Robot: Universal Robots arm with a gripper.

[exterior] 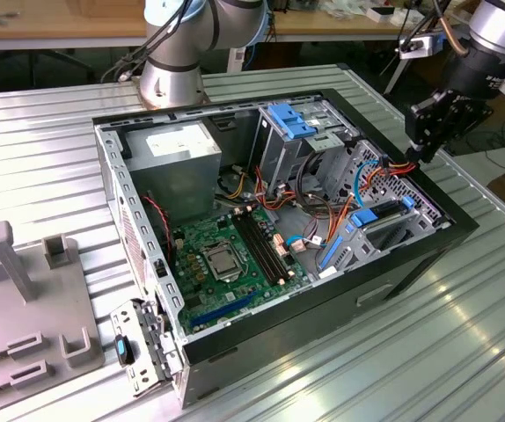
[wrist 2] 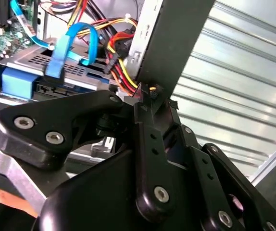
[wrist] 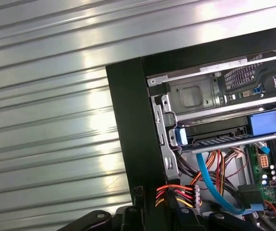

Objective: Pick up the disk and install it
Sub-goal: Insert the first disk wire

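Inside the computer case (exterior: 261,343) the disk (wrist: 215,132) sits in the drive cage (wrist: 195,94); the gripper's (wrist 2: 152,96) fingers (wrist 2: 145,130) are partly open.

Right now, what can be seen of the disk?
In the first wrist view the disk is a flat dark slab with bright blue plastic pieces at both ends and a grey perforated strip along one edge. It lies level in the metal drive bay at the corner of the open computer case, not loose on the table. A blue data cable runs out from beside it. The gripper hovers at the case wall nearby, apart from it.
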